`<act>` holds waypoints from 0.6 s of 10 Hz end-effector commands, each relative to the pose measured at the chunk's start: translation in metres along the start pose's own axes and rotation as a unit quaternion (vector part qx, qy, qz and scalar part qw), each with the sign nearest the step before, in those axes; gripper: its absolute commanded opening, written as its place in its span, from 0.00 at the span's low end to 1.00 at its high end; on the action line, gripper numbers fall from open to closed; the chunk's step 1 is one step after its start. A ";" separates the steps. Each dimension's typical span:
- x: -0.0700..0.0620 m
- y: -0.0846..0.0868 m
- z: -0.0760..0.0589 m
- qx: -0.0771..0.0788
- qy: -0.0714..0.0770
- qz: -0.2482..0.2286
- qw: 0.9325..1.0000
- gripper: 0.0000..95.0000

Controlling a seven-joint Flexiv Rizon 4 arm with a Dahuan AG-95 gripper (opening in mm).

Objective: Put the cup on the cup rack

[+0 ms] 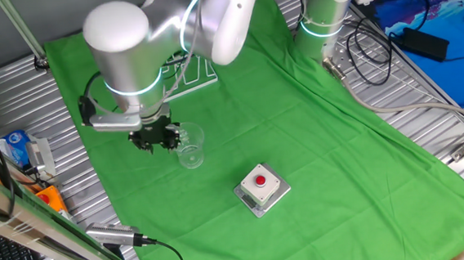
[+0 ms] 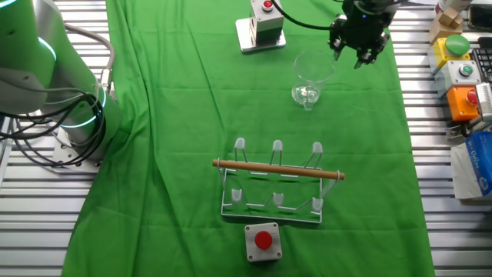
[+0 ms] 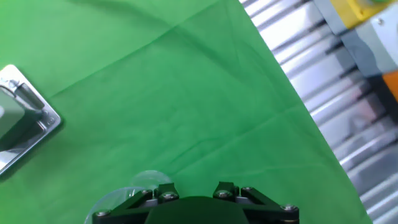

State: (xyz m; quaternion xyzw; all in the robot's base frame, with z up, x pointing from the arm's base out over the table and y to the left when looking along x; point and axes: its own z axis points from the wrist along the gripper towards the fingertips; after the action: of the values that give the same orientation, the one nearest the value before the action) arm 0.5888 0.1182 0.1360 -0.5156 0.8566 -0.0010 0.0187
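— How far along is it?
— Barely begun: the cup (image 2: 309, 79) stands on the cloth, well apart from the rack (image 2: 277, 181). The pincer (image 2: 358, 46) hovers just beside it, apparently empty; its fingers are partly spread.
— Obstacles?
— A button box (image 1: 261, 188) sits near the cup.

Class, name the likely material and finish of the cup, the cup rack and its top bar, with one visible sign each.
Cup: probably clear glass or plastic; the cloth shows through.
Cup rack: apparently white-coated wire; thin bent loops.
Top bar: likely bare wood; pale brown, matte.
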 end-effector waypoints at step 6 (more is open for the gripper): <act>0.005 0.002 -0.009 -0.008 -0.002 -0.016 1.000 0.40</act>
State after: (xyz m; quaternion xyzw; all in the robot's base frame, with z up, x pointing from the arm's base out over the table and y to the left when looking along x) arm 0.5855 0.1149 0.1443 -0.5305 0.8475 0.0045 0.0165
